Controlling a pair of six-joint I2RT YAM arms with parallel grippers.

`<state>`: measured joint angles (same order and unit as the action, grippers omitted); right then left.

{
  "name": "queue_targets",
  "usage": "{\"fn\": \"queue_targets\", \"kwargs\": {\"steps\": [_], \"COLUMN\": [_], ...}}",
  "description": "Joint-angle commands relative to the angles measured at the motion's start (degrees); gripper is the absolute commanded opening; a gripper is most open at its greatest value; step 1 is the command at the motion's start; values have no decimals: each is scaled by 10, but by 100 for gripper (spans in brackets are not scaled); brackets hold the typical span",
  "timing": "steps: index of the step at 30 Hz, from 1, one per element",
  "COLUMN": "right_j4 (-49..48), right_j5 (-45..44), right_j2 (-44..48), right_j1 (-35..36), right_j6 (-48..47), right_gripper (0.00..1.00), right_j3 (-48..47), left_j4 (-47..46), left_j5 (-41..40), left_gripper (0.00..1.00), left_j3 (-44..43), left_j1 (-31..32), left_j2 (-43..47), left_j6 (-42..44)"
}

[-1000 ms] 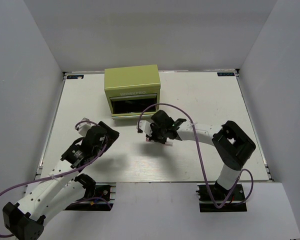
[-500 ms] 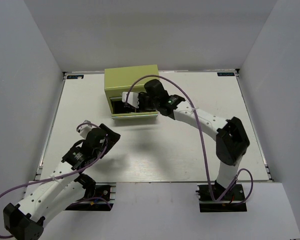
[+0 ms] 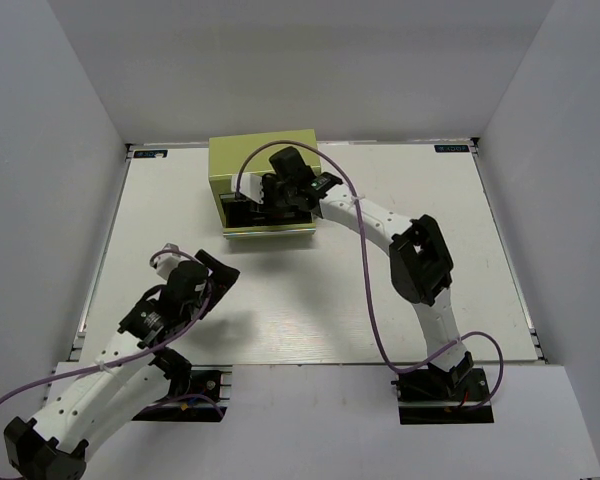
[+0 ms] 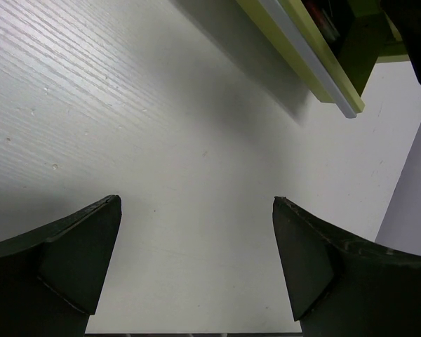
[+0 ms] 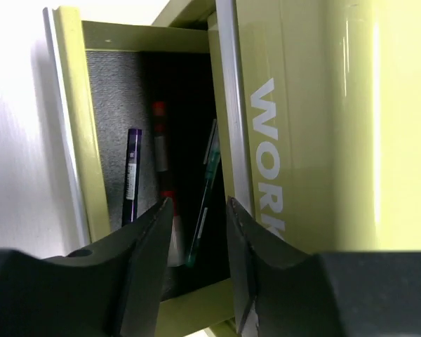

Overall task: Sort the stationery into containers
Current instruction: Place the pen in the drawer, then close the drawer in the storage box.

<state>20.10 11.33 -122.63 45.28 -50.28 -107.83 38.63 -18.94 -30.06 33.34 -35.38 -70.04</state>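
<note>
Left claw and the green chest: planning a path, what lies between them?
Only bare tabletop, from the left claw to the chest's open drawer; the left wrist view shows it.

Right wrist view: on the olive-green front of the tool chest [image 5: 302, 126] I read pale block lettering [image 5: 266, 140], "WOR", then the start of a fourth letter that looks like a K. The rest is hidden. The word runs sideways here. The dark pen [image 5: 132, 175] lying in the drawer [image 5: 77, 140] bears fine pale print, too small for me to read.

Top view: a dark sticker [image 3: 150, 153] and a blue sticker [image 3: 452, 148] sit at the far corners of the table [image 3: 380, 300]. I cannot read either.
</note>
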Motion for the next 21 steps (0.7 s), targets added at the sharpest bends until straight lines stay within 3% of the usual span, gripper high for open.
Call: {"fn": "queue_targets", "kwargs": {"steps": [1, 3, 4, 6, 7, 12, 21], "right_j4": [24, 51, 64, 127, 163, 273, 182], "right_j5": [46, 90, 130, 195, 258, 280, 164], "right_j2": [18, 36, 44, 50, 52, 28, -19], "right_j1": [-6, -12, -13, -20, -23, -18, -16], "right_j6": [4, 3, -9, -35, -60, -151, -92], "right_gripper": [43, 39, 23, 0, 0, 0, 0], "right_j3": [-23, -14, -12, -11, -6, -8, -4], "left_j4": [5, 0, 0, -14, -15, -22, -34], "left_j5": [-4, -4, -4, 1, 1, 7, 7], "left_gripper": [99, 99, 99, 99, 99, 99, 99], "left_j3": [4, 11, 16, 16, 16, 11, 11], "left_j1": [-1, -1, -1, -1, -1, -1, -1], "left_j2": [9, 9, 9, 9, 9, -9, -21], "left_j6": [-4, -4, -4, -4, -4, 2, 7]}}
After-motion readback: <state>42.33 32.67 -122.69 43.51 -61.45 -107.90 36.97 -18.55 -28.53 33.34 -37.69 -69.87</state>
